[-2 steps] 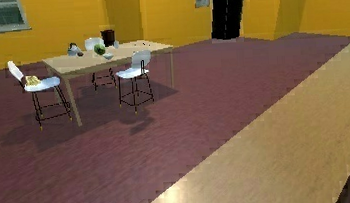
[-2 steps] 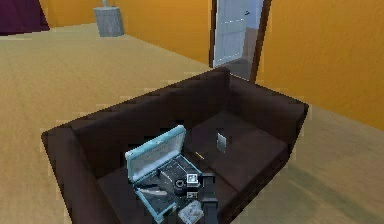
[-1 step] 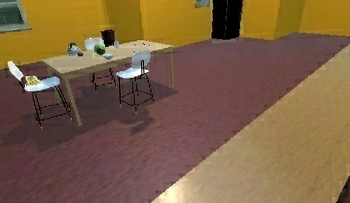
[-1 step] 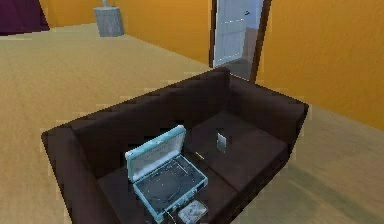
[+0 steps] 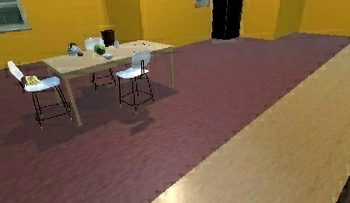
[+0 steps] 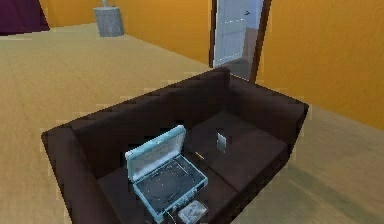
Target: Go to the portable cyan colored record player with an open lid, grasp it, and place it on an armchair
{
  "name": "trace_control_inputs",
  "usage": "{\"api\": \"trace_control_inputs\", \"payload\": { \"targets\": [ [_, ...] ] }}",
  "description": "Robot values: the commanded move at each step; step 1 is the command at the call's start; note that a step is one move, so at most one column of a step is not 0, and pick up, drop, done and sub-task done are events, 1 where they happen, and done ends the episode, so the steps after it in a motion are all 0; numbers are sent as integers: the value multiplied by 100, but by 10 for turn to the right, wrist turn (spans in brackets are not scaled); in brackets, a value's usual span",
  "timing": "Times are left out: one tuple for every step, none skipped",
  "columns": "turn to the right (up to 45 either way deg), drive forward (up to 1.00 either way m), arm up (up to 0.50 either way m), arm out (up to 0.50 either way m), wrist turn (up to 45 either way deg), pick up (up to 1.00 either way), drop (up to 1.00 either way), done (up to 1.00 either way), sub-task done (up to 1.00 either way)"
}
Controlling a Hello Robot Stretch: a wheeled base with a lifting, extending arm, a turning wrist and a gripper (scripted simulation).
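Observation:
The cyan record player point(image 6: 165, 175) lies on the seat of a dark brown sofa point(image 6: 120, 125) in the arm side view, its lid raised toward the backrest. Just right of it is a small whitish object on the seat. A small yellow thing is left of that object, close to the player's right side. Whether the gripper touches the player or holds anything, I cannot tell.
A small grey thing point(image 6: 195, 210) lies on the seat's front edge. Behind the sofa are a white door point(image 6: 238, 35) and a grey bin point(image 6: 110, 20). In the forward view, a wooden table point(image 5: 106, 58) with white chairs point(image 5: 137, 76) stands on purple floor; a black cabinet point(image 5: 227, 14) stands against the far wall.

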Motion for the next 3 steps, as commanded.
{"api": "trace_control_inputs", "payload": {
  "targets": [
    [0, 0, 10, 0, 0, 0, 0, 0, 0],
    [0, 0, 50, 0, 0, 0, 0, 0, 0],
    [0, 0, 6, 0, 0, 0, 0, 0, 0]
  ]
}}
